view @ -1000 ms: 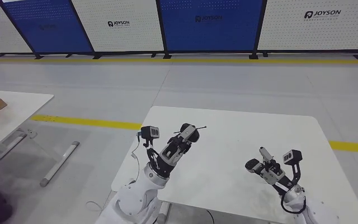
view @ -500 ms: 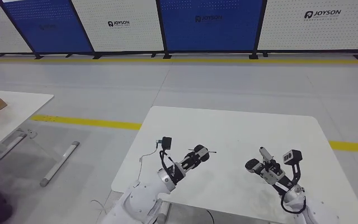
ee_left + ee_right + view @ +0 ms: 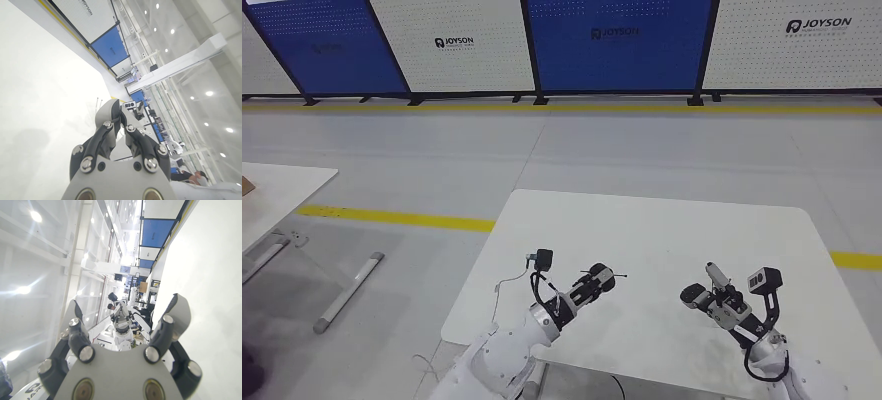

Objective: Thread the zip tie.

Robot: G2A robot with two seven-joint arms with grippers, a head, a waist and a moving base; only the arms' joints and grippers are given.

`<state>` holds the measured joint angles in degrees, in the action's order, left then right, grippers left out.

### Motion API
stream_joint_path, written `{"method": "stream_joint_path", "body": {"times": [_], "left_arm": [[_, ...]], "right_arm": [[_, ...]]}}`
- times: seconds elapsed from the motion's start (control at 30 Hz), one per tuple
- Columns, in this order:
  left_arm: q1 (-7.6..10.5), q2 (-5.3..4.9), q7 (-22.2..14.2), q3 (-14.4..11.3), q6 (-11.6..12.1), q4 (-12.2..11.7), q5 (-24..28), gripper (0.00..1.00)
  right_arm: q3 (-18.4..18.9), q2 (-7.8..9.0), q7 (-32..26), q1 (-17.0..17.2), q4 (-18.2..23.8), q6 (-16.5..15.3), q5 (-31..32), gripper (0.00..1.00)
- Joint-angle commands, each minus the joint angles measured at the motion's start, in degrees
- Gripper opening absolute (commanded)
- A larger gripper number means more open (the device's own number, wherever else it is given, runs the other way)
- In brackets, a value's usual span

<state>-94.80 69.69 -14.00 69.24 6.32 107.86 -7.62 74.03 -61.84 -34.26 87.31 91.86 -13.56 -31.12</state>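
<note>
**My left pincer holds the zip tie above the table's near edge, and my right pincer stands open.**

The white rectangular table (image 3: pixel 662 240) is my landmark. From above, my left pincer (image 3: pixel 600 278) is raised well over the table's near edge, towards its left corner. My right pincer (image 3: pixel 700 283) is over the same edge, towards the right corner and well apart from the left one. In that top view the thin black plastic zip tie (image 3: pixel 620 272) is a fine dark line poking past my left fingertips, inward over the table. My left wrist camera adds the grip itself. There my left pincer (image 3: pixel 119 108) is closed, with the zip tie (image 3: pixel 115 120) pinched as a narrow strip across the ribbed black pads (image 3: pixel 114 112). My right wrist camera shows my right pincer (image 3: pixel 126 300) with its fingers spread wide and nothing between them.
</note>
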Motion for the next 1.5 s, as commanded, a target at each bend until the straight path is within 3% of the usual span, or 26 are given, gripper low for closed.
{"method": "stream_joint_path", "body": {"times": [0.0, 0.07, 0.17, 0.27, 0.4, 0.5, 0.6, 0.67, 0.77, 0.83, 0.97, 1.07, 1.13, 1.2, 1.3, 1.47], "left_arm": [[0.41, -0.02, 1.08, -0.23, -0.12, -1.12, -2.03, 0.00], [0.76, 0.06, 1.60, -0.70, 0.15, -1.57, -1.67, 0.00], [1.85, 0.18, 0.31, -0.91, 2.08, -1.11, 2.80, 0.00], [1.69, 0.05, -0.58, 0.10, 5.09, 2.64, 6.09, 0.00], [-0.97, -0.25, 1.56, 2.49, 7.46, 9.45, 7.40, 0.00], [-3.92, -0.52, 2.68, 4.75, 10.57, 14.19, 8.87, 0.00], [-6.87, -0.81, 3.53, 7.09, 13.16, 16.86, 8.42, 0.00], [-7.94, -0.95, 3.06, 7.75, 13.16, 17.85, 8.26, 0.00], [-7.97, -1.10, 1.81, 7.71, 13.06, 16.77, 6.56, 0.00], [-7.25, -1.08, 0.48, 5.98, 11.52, 14.89, 5.14, 0.00], [-4.04, -0.75, -0.91, 1.38, 8.55, 9.83, 2.74, 0.00], [-1.03, -0.36, 1.18, -1.12, 6.05, 5.13, -0.29, 0.00], [0.02, 0.02, 2.19, -3.69, 5.28, 2.42, -0.23, 0.00], [1.05, 0.12, 2.36, -4.40, 4.80, 0.30, -0.80, 0.00], [2.00, 0.19, 1.57, -5.56, 4.21, -1.29, -1.23, 0.00], [2.30, 0.25, 1.47, -6.11, 3.97, -1.42, -0.71, 0.00]], "right_arm": [[0.00, 0.00, 0.00, 0.00, 0.00, 0.00, 0.00, 1.00], [0.00, 0.00, 0.00, 0.00, 0.00, 0.00, 0.00, 1.00], [0.00, 0.00, 0.00, 0.00, 0.00, 0.00, 0.00, 1.00], [0.00, 0.00, 0.00, 0.00, 0.00, 0.00, 0.00, 1.00], [0.00, 0.00, 0.00, 0.00, 0.00, 0.00, 0.00, 1.00], [0.00, 0.00, 0.00, 0.00, 0.00, 0.00, 0.00, 1.00], [0.00, 0.00, 0.00, 0.00, 0.00, 0.00, 0.00, 1.00], [0.00, 0.00, 0.00, 0.00, 0.00, 0.00, 0.00, 1.00], [0.00, 0.00, 0.00, 0.00, 0.00, 0.00, 0.00, 1.00], [0.00, 0.00, 0.00, 0.00, 0.00, 0.00, 0.00, 1.00], [0.00, 0.00, 0.00, 0.00, 0.00, 0.00, 0.00, 1.00], [0.00, 0.00, 0.00, 0.00, 0.00, 0.00, 0.00, 1.00], [0.00, 0.00, 0.00, 0.00, 0.00, 0.00, 0.00, 1.00], [0.00, 0.00, 0.00, 0.00, 0.00, 0.00, 0.00, 1.00], [0.00, 0.00, 0.00, 0.00, 0.00, 0.00, 0.00, 1.00], [0.00, 0.00, 0.00, 0.00, 0.00, 0.00, 0.00, 1.00]]}}
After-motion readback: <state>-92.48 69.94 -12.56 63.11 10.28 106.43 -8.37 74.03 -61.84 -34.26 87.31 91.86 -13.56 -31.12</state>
